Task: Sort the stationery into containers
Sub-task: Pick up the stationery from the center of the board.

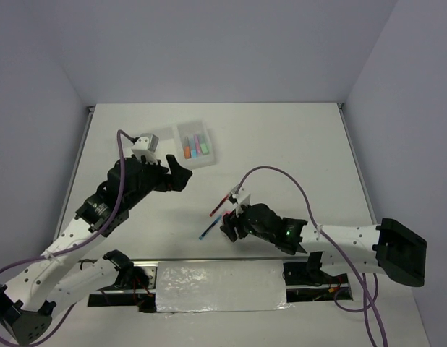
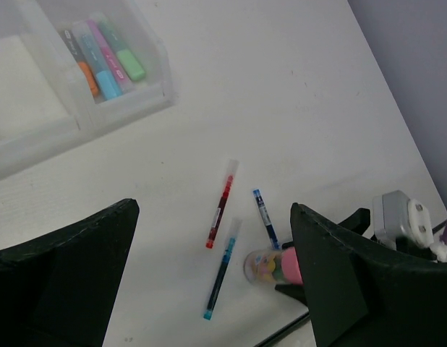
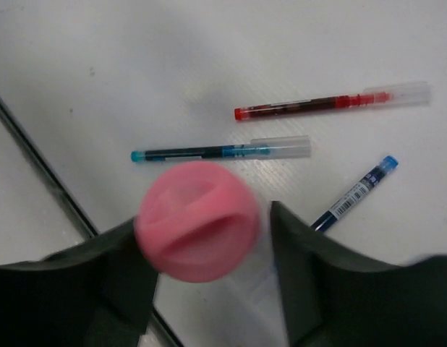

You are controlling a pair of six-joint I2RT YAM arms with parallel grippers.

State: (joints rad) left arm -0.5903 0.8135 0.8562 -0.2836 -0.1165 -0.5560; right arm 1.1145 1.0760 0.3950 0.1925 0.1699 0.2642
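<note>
- At the near edge of the table [image 1: 296, 144], the right gripper [image 3: 204, 217] sits low with its jaws spread to either side of the pink-capped jar [image 2: 261, 266]. The cap lies against one finger and a gap shows before the other, so no pinch is visible.
- The jar stands upright on the table, cap up.
- Just beyond, three pens lie flat and apart from one another. The teal-tipped pen [image 2: 222, 278] is beside the jar, the dark pen [image 2: 265, 217] has one end close to the jar, and the red pen [image 2: 220, 212] is a little farther out.
- Farther on, the left gripper [image 2: 215, 208] hangs above the table with its jaws spread wide, touching none of the stationery.
- Farthest, the white tray [image 2: 129, 108] stands on the table. Its end compartment holds four highlighters side by side: orange [image 2: 84, 76], blue [image 2: 105, 81], pink [image 2: 100, 43] and green [image 2: 129, 66].
</note>
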